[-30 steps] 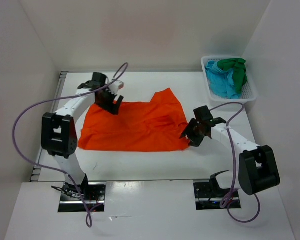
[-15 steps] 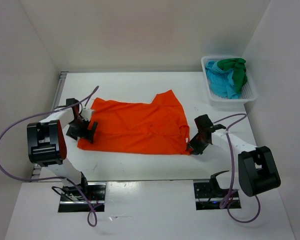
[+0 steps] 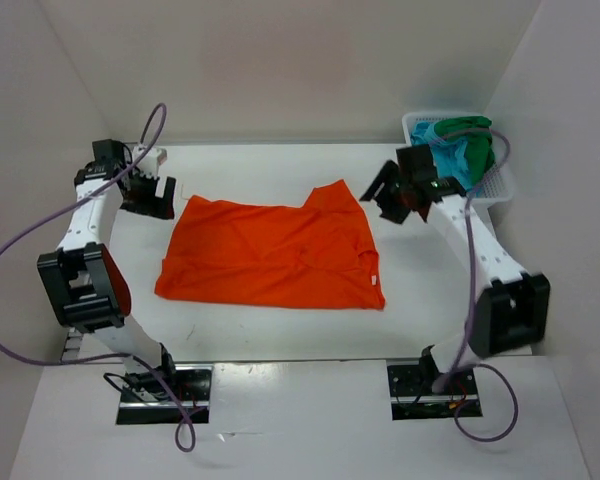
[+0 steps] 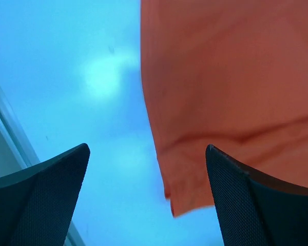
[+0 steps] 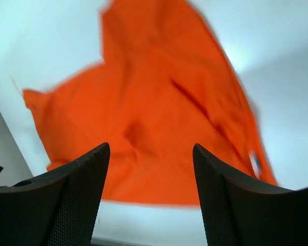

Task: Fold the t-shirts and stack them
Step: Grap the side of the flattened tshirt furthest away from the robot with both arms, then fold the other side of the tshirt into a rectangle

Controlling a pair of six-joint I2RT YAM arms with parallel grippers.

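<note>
- The left arm (image 3: 88,215) rises from its base at the near edge, bends at the elbow by the left side of the desk (image 3: 270,165), and stretches its forearm away to the far left corner.
- The left end effector (image 3: 148,196) sits just beside the far left corner of the orange t-shirt (image 3: 275,255). In the left wrist view its end effector (image 4: 148,149) has both fingers (image 4: 46,200) spread wide with nothing between them. The shirt's hemmed corner (image 4: 220,82) lies below, towards the right-hand finger.
- The right arm (image 3: 475,245) is stretched long from its base, elbow near the desk's right edge, forearm reaching to the far right.
- The right end effector (image 3: 392,196) is between the shirt's raised far corner and the white mesh basket (image 3: 500,186). In its wrist view its end effector (image 5: 150,147) is likewise spread apart and holds nothing, looking down on the orange cloth (image 5: 154,102).
- The orange t-shirt lies spread out across the middle of the desk, creased, untouched by either arm as far as can be seen.
- The green t-shirt (image 3: 472,130) and the turquoise t-shirt (image 3: 458,168) are bundled together in the basket at the far right corner.
</note>
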